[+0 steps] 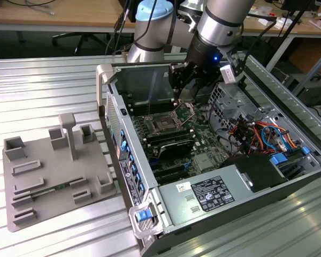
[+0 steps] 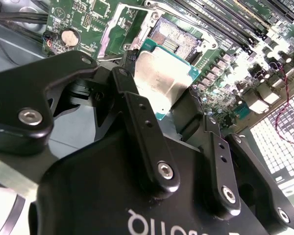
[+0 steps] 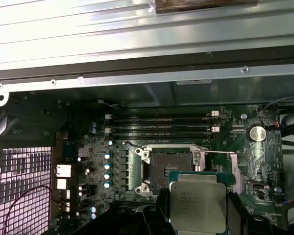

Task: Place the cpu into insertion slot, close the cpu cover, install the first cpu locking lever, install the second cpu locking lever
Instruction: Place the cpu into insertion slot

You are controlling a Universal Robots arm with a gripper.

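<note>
The black tool [image 2: 159, 93] clasps the cpu [image 3: 197, 205], a flat square chip with a matte silver-grey lid and green border, near the dark, silver-rimmed insertion slot [image 3: 169, 164].

Strong overhead light struck the ribbed metal desk [image 1: 48, 80] and laid pale glare streaks across it in the exterior view, while the computer case [image 1: 142, 66] was dimmer inside. In the second wrist view, glare washed part of the motherboard [image 2: 245, 63] near-white. The cpu [image 2: 164, 73] carried a soft sheen, and the black pincer [image 2: 161, 100] sat in shade with bright glints on its screws. In the first wrist view the board lay dim under the case wall's shadow.
</note>
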